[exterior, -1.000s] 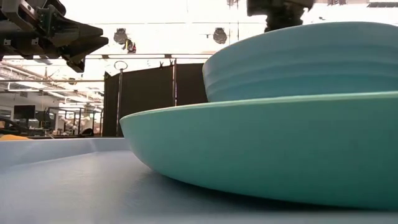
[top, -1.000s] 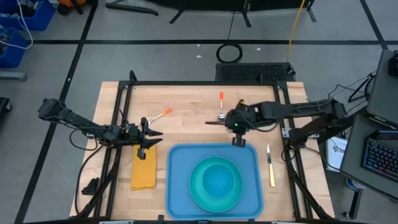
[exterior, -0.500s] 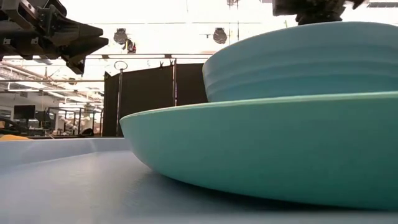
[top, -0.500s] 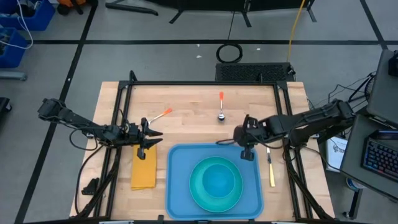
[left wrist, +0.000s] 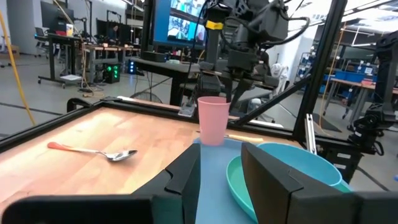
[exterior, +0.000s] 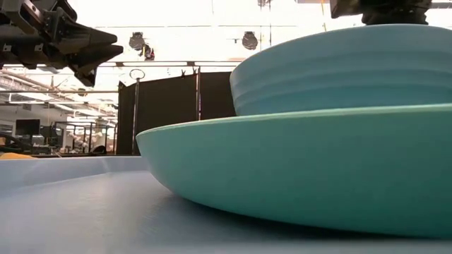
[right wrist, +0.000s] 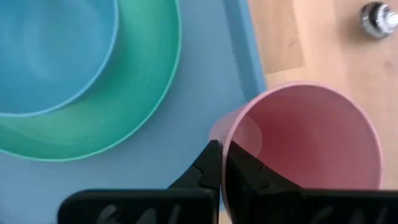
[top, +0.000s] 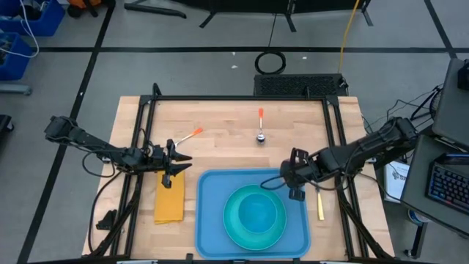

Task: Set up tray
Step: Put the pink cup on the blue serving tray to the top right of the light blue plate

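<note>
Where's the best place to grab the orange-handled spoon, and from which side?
Grip the spoon midway along its slim orange handle, coming straight down from above, fingers across it: it lies flat on the table with bare wood all round.

Two dark jointed arms, black two-fingered tools.

Right arm's fingers (top: pixel 293 185) with pink cup (right wrist: pixel 305 146), now over tray's (top: pixel 212 220) far-right corner.

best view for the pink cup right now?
Left wrist view: the pink cup stands upright in full side profile at the tray's far corner, the right gripper pinching its rim. Right wrist view looks down into the cup's mouth. High view: the arm hides it. Low view: not visible.
</note>
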You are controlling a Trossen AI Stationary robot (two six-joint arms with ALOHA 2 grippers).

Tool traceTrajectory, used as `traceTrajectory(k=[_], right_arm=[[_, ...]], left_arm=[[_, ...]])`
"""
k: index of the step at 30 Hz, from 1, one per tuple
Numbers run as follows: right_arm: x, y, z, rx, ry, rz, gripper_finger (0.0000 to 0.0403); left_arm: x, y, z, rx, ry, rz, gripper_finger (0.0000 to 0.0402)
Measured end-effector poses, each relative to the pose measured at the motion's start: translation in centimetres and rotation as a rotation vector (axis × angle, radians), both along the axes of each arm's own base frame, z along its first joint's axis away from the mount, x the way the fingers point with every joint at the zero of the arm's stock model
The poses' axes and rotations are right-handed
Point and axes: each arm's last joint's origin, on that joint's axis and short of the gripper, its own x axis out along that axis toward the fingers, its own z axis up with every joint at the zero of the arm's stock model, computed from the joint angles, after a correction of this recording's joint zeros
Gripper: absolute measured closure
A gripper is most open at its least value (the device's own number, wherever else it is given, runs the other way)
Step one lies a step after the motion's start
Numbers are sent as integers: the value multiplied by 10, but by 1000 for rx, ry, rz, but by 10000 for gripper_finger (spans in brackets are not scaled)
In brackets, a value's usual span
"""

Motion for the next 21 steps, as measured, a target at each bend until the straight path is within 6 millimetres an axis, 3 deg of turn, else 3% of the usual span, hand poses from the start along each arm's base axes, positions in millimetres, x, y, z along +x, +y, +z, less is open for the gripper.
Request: traceTrajectory(k=[21], right_arm=[[-5,11,-24,55,2,20,403]], left_arm=[[0,0,-1,-6,11,0,282]])
